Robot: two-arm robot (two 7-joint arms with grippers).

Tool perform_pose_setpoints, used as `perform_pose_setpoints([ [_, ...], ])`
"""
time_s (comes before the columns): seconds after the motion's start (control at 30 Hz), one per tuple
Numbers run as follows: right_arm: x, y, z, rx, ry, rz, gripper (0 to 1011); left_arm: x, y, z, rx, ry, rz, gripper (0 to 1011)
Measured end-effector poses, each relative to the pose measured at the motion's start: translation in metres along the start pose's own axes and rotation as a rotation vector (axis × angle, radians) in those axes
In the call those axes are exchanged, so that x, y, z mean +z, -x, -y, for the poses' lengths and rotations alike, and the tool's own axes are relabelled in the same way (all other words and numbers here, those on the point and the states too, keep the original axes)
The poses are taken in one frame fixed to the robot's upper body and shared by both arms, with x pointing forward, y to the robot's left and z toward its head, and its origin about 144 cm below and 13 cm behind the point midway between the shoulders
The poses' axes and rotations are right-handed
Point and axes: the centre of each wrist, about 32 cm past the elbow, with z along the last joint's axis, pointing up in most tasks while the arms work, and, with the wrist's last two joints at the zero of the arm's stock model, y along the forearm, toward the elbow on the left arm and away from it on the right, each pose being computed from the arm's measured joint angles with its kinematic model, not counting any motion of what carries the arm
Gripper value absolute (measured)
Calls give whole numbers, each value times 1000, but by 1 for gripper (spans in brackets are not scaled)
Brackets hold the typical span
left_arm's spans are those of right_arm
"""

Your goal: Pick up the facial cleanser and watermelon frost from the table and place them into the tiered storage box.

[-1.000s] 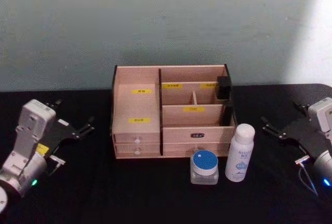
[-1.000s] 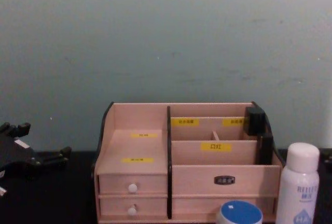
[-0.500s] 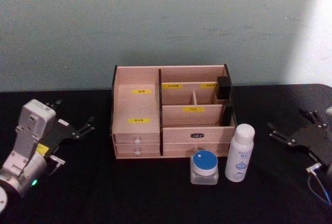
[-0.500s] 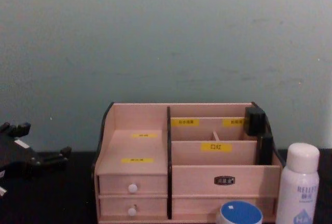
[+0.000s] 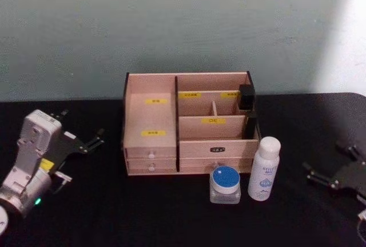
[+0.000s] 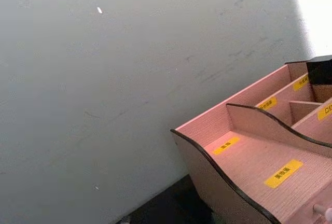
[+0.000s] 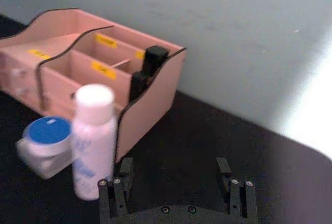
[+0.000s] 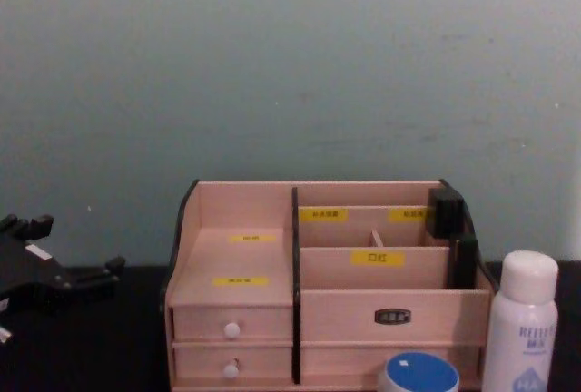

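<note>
The tiered storage box (image 5: pixel 197 148) stands upright at the centre of the head view on the black table (image 5: pixel 143 212). It is light wood with black dividers, yellow labels on its stepped compartments, and two small shut drawers with white knobs at its lower left. The facial cleanser (image 5: pixel 264 168), a white capped bottle with blue print, stands upright just in front of the box's right front corner. The watermelon frost (image 5: pixel 225 184), a squat clear jar with a blue lid, sits just left of the bottle and slightly lower in the frame. The two do not touch.
</note>
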Motion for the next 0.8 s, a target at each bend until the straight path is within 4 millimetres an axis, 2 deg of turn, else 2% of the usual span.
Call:
perform_pose_setpoints([
  [0.17, -1, 0, 14, 81, 22, -43, 1000, 0, 0, 0, 0, 0, 0, 1001],
  [0.33, -2, 1, 20, 165, 35, -101, 1000, 0, 0, 0, 0, 0, 0, 1001],
  [0.57, -3, 6, 17, 230, 31, -139, 1000, 0, 0, 0, 0, 0, 0, 1001],
  [0.8, -5, 15, 3, 247, 25, -163, 1000, 0, 0, 0, 0, 0, 0, 1001],
])
